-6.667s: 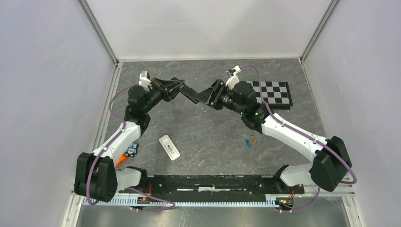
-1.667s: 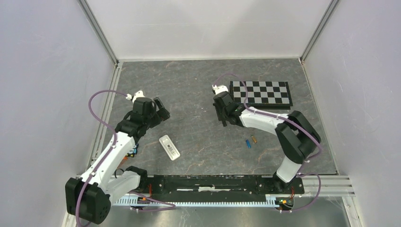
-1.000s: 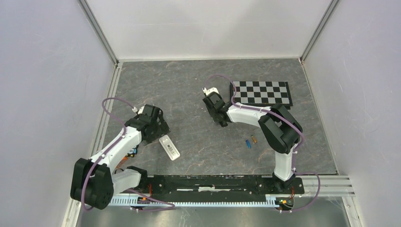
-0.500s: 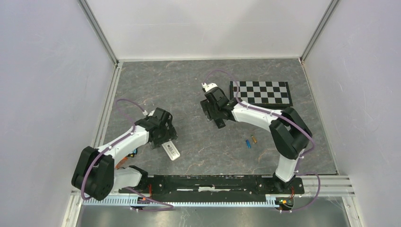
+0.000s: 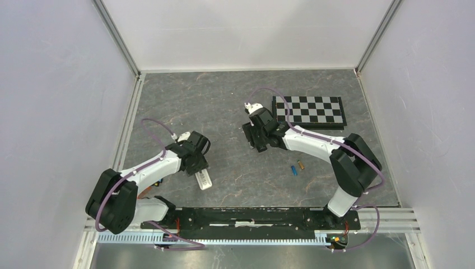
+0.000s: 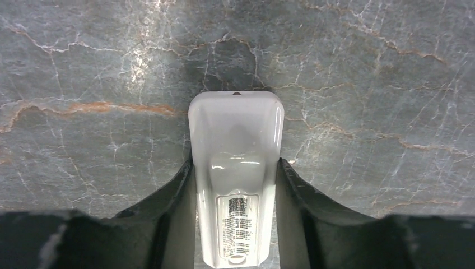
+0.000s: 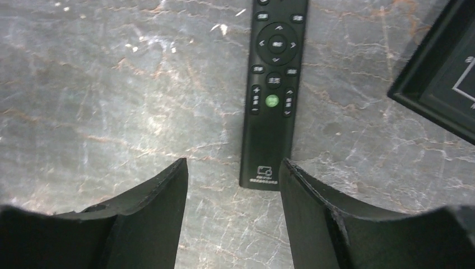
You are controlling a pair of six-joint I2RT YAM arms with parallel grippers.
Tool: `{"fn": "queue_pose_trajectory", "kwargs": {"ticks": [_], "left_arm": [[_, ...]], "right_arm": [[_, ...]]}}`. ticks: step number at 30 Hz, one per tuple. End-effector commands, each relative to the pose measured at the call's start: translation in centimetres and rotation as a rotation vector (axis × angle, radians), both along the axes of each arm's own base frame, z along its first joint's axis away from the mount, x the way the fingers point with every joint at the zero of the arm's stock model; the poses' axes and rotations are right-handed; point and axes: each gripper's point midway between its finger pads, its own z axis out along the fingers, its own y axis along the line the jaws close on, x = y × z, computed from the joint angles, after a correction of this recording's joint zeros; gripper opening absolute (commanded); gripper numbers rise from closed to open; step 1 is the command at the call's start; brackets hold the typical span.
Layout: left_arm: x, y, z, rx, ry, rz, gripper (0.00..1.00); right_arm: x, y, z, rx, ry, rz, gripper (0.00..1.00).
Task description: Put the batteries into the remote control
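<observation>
A white remote (image 6: pixel 235 145) lies label side up on the table, and also shows in the top view (image 5: pixel 205 181). My left gripper (image 6: pixel 235 165) straddles it with both fingers pressed against its long sides; in the top view the gripper (image 5: pixel 198 166) covers its far end. A black remote (image 7: pixel 274 95) lies buttons up just ahead of my open, empty right gripper (image 7: pixel 232 168); the right wrist (image 5: pixel 257 137) hides it from above. A blue battery (image 5: pixel 292 170) and a brownish-gold battery (image 5: pixel 300 165) lie side by side right of centre.
A black-and-white checkerboard (image 5: pixel 311 111) lies at the back right; its black edge shows in the right wrist view (image 7: pixel 442 84). A small dark item (image 5: pixel 158 181) peeks out beside the left arm. Metal rails edge the table.
My left gripper has swung toward the near centre and come down around the white remote. My right gripper has shifted slightly toward the near side and right and stays open.
</observation>
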Motion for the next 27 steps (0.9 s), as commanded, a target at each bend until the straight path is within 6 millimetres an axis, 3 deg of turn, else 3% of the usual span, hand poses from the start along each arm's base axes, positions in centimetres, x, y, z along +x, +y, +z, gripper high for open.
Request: {"fn": "queue_pose_trajectory", "kwargs": {"ticks": [1, 6, 12, 18, 23, 27], "left_arm": [[1.3, -2.3, -0.6, -0.112, -0.061, -0.015, 0.38], [2.8, -5.1, 1.7, -0.238, -0.110, -0.063, 0.33], [4.9, -8.2, 3.8, -0.375, -0.145, -0.040, 0.32], [5.9, -10.3, 4.2, -0.467, -0.127, -0.025, 0.32], [6.4, -11.3, 3.8, -0.520, -0.122, 0.002, 0.30], [6.4, -11.6, 3.4, -0.543, -0.112, 0.012, 0.30]], "right_arm": [[-1.1, 2.3, 3.3, 0.152, -0.049, 0.135, 0.65], [-5.3, 5.9, 4.7, 0.394, 0.014, 0.356, 0.70], [-7.3, 7.8, 5.2, 0.583, 0.059, 0.400, 0.81], [-8.6, 8.9, 2.8, 0.600, 0.168, 0.445, 0.83], [-10.2, 9.8, -0.5, 0.554, 0.328, 0.489, 0.73], [-10.1, 9.5, -1.2, 0.535, 0.339, 0.462, 0.72]]}}
